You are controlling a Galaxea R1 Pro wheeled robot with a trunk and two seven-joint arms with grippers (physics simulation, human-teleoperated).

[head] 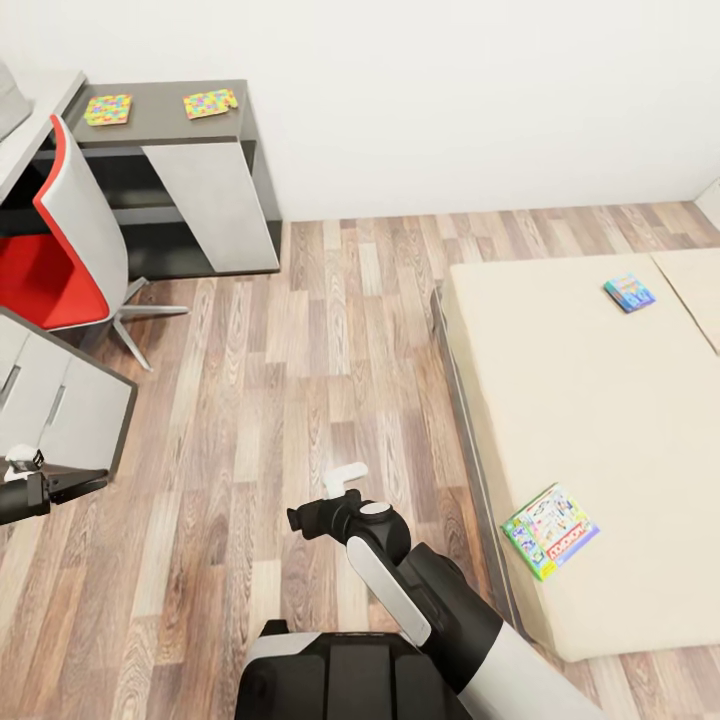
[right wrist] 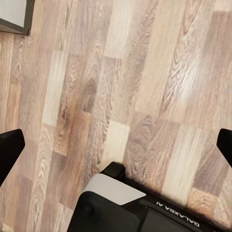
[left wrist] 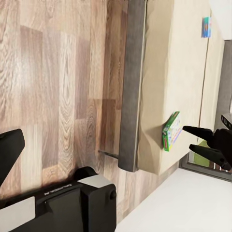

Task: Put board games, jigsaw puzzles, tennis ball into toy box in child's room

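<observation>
right fingers spread, empty; left fingers perhaps parted; white board game lies well right.

floor: wood planks, brown-grey mix | wall: plain white ahead of me | chair: red seat, white-grey shell, to my left | drawer unit: pale fronts, near my left | light: even, soft

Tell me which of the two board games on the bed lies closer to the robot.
The white board game with multicoloured edges, near the bed's front corner. The small teal-blue board game lies much farther back, near the mattress seam.
</observation>
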